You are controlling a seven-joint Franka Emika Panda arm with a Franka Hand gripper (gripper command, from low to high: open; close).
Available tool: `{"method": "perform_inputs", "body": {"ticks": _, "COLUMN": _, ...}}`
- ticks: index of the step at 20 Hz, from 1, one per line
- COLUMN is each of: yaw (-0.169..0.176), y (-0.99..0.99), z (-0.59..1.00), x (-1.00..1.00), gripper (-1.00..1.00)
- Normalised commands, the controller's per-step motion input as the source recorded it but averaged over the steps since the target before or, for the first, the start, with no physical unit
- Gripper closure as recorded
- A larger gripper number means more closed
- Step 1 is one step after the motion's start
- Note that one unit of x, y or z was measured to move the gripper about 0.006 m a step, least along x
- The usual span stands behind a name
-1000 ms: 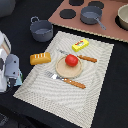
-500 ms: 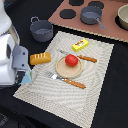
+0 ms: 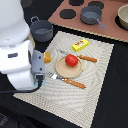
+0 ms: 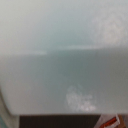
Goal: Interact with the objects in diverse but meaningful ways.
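In the exterior view the arm's big white body (image 3: pixel 20 50) fills the left and hangs over the left edge of the striped mat (image 3: pixel 95 95). My gripper's fingers show in neither view. Only an orange end of the bread loaf (image 3: pixel 47 57) shows beside the arm. The red tomato (image 3: pixel 71 60) sits on the tan plate (image 3: pixel 62 71). The yellow packet (image 3: pixel 81 45) lies behind it. One grey pot (image 3: pixel 41 30) stands at the mat's far left corner, another (image 3: pixel 91 14) on the brown board. The wrist view is a pale blur (image 4: pixel 64 55). I see no light-blue cup.
An orange-handled knife (image 3: pixel 82 58) lies behind the plate and an orange-handled fork (image 3: pixel 70 82) in front of it. The brown board (image 3: pixel 112 30) with dark burner discs lies at the back, with a tan bowl (image 3: pixel 123 17) at its right edge.
The arm has moved from the exterior view's left edge in over the mat and now covers most of the bread loaf. The other objects have not moved.
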Motion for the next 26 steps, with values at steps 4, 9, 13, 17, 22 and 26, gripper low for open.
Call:
{"method": "perform_inputs", "body": {"ticks": 4, "yaw": 0.000, "y": -0.13, "z": 0.00, "x": 0.86, "gripper": 1.00}}
{"method": "perform_inputs", "body": {"ticks": 9, "yaw": -0.005, "y": -0.15, "z": -0.01, "x": 0.83, "gripper": 1.00}}
{"method": "perform_inputs", "body": {"ticks": 13, "yaw": -0.008, "y": -0.18, "z": -0.07, "x": 0.73, "gripper": 1.00}}
{"method": "perform_inputs", "body": {"ticks": 17, "yaw": -0.001, "y": -0.09, "z": 0.06, "x": 0.51, "gripper": -1.00}}
{"method": "perform_inputs", "body": {"ticks": 22, "yaw": 0.000, "y": -0.04, "z": 0.41, "x": 0.41, "gripper": -1.00}}
{"method": "perform_inputs", "body": {"ticks": 26, "yaw": 0.000, "y": 0.00, "z": 0.96, "x": 0.39, "gripper": -1.00}}
